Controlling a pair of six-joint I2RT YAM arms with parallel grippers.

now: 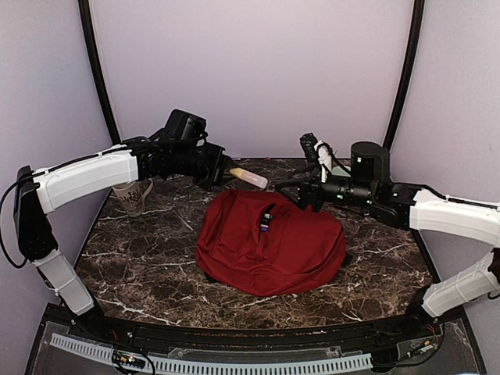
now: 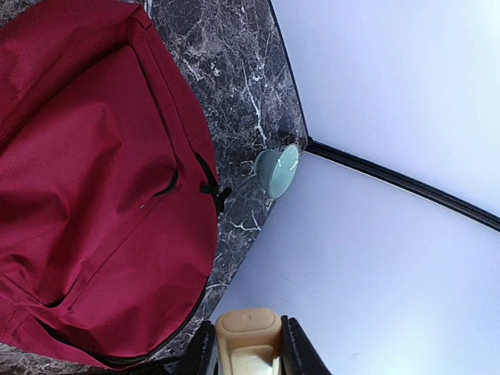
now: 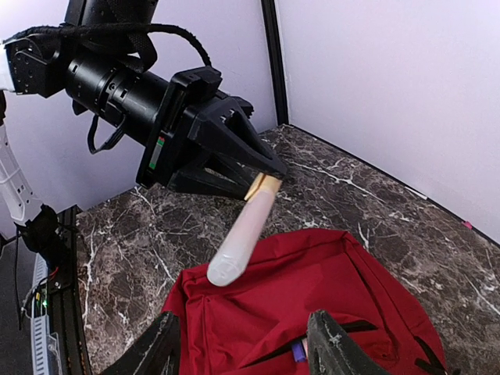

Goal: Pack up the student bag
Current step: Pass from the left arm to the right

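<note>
Red and soft, the student bag is lying flat in the middle of the dark marble surface, with a black zip facing up. The left fingers are hanging just past the bag's far edge. They are squeezing one end of a long pale stick and are closed most of the way around it. The stick is poking out over the far side of the bag and tilting down toward it. It looks like it is not touching the red cloth. The right fingers are hovering over the bag. They are standing about half open and are holding nothing. A small purple thing is peeking out at the zip, and it is too small to say what it is. A pale mug is sitting on the surface to the left of the bag, well apart from it. A little green cup is sitting beyond the bag, close to the back wall.
</note>
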